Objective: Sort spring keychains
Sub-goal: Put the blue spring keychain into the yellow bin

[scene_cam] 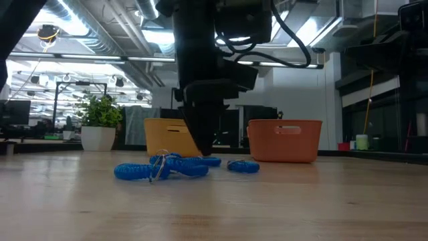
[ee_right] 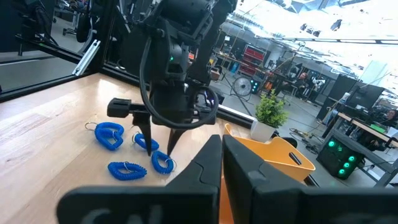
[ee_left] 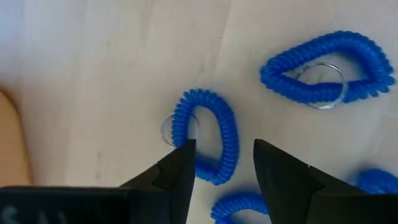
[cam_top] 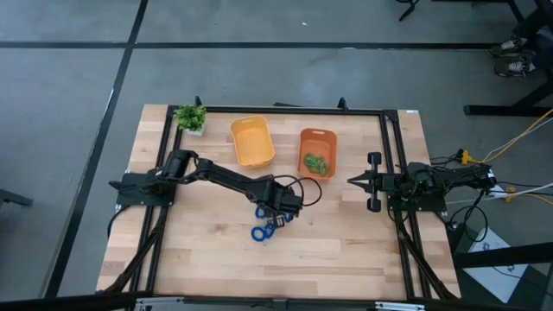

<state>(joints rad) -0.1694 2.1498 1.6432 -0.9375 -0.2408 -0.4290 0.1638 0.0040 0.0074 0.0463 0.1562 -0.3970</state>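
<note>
pale wooden desk (cam_top: 346, 242), blue spring keychains (cam_top: 263, 226) lying in its middle. left hand (ee_left: 221, 163), fingers spread, hangs straddling one coil: a pick is starting; next it must close. right hand (cam_top: 356, 181) waits pressed together at the right.

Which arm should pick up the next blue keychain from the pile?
Left. The left tool is open and sits right over the blue keychains, its fingers straddling one blue coil. The right tool is shut and parked at the table's right side, beyond the orange bin.
</note>
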